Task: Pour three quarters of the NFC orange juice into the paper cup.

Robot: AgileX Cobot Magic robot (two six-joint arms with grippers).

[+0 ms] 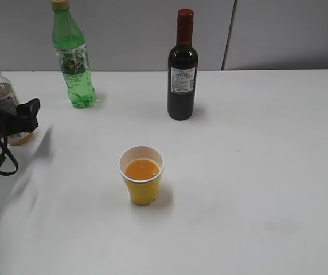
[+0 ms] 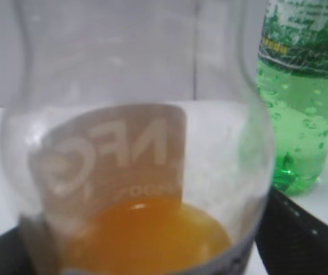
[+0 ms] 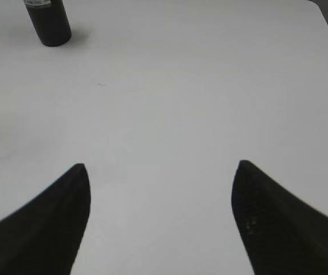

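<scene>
My right tool (image 3: 161,189) is hanging wide apart over the bare white counter (image 3: 198,86), gripping nothing. The paper cup (image 1: 141,175) is standing upright, holding orange liquid. Left of the cup, the NFC orange juice (image 1: 0,100) is standing between my left tool's (image 1: 6,123) prongs; whether they are pressing it, I cannot tell.
</scene>
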